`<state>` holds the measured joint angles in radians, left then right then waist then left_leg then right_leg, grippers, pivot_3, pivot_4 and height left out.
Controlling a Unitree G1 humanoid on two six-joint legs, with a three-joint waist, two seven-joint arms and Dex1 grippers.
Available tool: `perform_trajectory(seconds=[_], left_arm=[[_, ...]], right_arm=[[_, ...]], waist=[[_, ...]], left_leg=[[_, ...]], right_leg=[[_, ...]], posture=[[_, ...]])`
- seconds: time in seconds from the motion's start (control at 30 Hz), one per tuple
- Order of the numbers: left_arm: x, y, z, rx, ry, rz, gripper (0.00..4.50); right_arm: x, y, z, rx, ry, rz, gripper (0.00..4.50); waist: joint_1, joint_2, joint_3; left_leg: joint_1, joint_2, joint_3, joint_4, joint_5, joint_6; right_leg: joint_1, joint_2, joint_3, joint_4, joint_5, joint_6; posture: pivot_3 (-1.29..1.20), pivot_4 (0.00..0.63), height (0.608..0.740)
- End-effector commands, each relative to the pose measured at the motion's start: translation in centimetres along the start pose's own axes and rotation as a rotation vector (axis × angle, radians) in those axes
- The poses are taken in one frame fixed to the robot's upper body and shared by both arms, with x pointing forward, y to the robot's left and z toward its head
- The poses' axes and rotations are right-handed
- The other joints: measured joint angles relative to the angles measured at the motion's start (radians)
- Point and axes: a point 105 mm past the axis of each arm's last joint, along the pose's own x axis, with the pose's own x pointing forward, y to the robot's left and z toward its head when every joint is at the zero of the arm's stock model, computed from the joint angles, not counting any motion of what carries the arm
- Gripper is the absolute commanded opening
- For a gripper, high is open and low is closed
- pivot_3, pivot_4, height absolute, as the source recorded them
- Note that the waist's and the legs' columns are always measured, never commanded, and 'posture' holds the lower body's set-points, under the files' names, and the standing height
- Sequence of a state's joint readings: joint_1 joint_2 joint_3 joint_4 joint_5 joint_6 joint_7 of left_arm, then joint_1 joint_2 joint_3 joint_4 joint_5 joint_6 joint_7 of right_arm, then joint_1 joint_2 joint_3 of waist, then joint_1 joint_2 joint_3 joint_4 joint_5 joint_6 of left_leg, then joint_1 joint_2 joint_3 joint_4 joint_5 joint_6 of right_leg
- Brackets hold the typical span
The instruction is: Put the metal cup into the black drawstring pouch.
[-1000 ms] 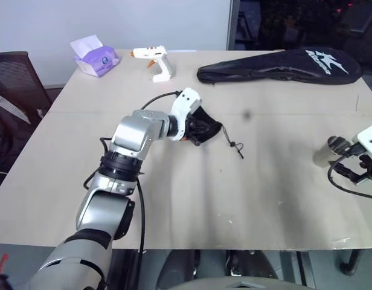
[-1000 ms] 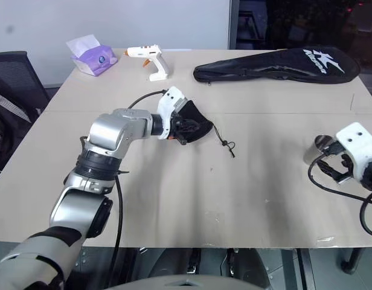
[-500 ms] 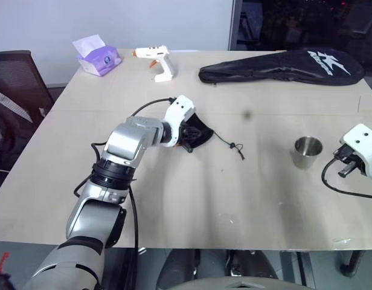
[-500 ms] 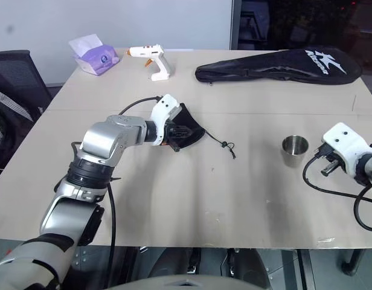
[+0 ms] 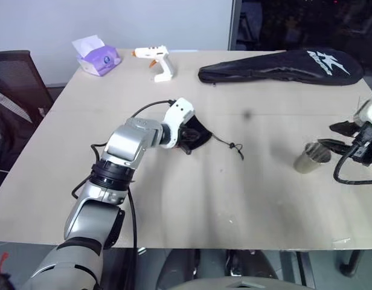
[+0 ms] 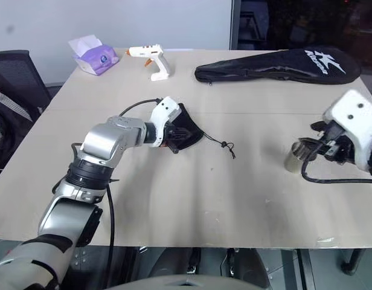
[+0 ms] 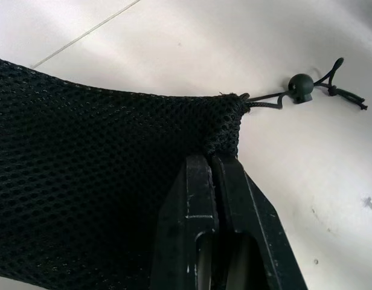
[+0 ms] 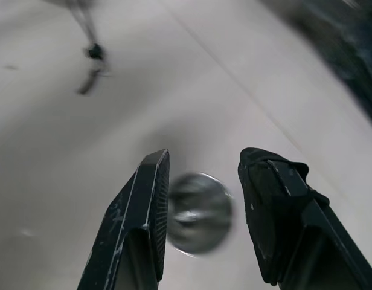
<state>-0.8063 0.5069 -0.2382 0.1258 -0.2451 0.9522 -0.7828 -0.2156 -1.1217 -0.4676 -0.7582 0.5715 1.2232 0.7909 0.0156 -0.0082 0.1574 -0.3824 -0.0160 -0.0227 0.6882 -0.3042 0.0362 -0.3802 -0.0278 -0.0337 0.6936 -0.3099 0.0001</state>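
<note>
**Pouch pinned, cup between my fingers but not yet gripped**

My left hand point(image 7: 213, 166) is at the edge of the mouth, pinched flat shut on the mesh of the black drawstring pouch point(image 5: 195, 134), close to the gathered corner where the cord point(image 7: 267, 101) runs out to its toggle point(image 7: 301, 86). I hold it there, I think, so the soft bag cannot slide on the bench point(image 5: 192, 199) and so one edge is already in hand for lifting open when the cup arrives. The pouch lies slack near the middle of the bench, cord trailing toward my right.

My right hand point(image 8: 201, 175) is well apart from it, over at the right side of the bench. Its two fingers point(image 8: 151, 199) stand partly spread with the metal cup point(image 8: 198, 211) seen between them from above, rim toward the wrist. In the head views the cup point(image 6: 293, 158) looks tipped rather than squarely upright, though motion blur makes me unsure. I cannot tell that either finger touches it, so I count the cup as not yet held.

The racket cover point(image 5: 282, 65), glue gun point(image 5: 156, 60) and tissue box point(image 5: 96, 57) sit along the far edge, clear of the path between my hands.

My judgement: the next need is a firm grip on the cup's wall before carrying it across to the pouch.
</note>
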Motion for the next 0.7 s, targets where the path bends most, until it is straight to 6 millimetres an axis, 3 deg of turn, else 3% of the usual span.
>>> perform_trajectory(seconds=[0.03,0.17,0.4,0.63,0.7], left_arm=[[-0.3,-0.4,0.9,0.048,-0.028,-0.003,0.00],[-0.6,-0.7,0.6,0.074,-0.020,-0.006,0.00],[-0.7,-1.2,0.2,0.080,-0.016,-0.009,0.00],[-0.9,-1.5,0.2,0.091,-0.011,-0.017,0.00],[-1.0,-1.5,0.2,0.097,-0.007,-0.018,0.00]], right_arm=[[1.6,0.9,-1.7,0.020,0.073,0.019,1.94],[2.4,0.3,-4.1,0.063,0.166,-0.032,1.94],[2.8,1.0,-5.8,0.100,0.209,-0.001,1.94],[4.9,0.3,-6.8,0.064,0.220,-0.041,1.94],[5.3,0.3,-6.9,0.062,0.221,-0.048,1.11]], waist=[[0.001,0.000,0.000],[-0.001,0.000,0.000],[-0.001,0.000,0.000],[-0.003,0.000,0.000],[-0.003,0.000,0.000]], left_leg=[[0.000,0.000,0.000,0.000,0.000,0.000],[-0.001,0.000,0.000,0.000,0.000,0.000],[0.000,0.000,0.000,0.000,0.000,0.000],[0.000,0.000,0.000,0.000,0.000,0.000],[0.000,0.000,0.000,0.000,0.000,0.000]], right_leg=[[0.000,0.000,0.000,0.000,0.000,0.000],[0.000,-0.001,0.000,0.000,0.000,0.000],[0.000,-0.001,0.000,0.000,0.000,0.000],[0.000,-0.001,0.000,0.001,0.000,0.000],[0.000,-0.001,0.000,0.001,0.000,0.000]], posture=[[0.00,0.150,0.740],[0.00,0.150,0.740],[0.00,0.150,0.740],[0.00,0.150,0.740],[0.00,0.150,0.740]])
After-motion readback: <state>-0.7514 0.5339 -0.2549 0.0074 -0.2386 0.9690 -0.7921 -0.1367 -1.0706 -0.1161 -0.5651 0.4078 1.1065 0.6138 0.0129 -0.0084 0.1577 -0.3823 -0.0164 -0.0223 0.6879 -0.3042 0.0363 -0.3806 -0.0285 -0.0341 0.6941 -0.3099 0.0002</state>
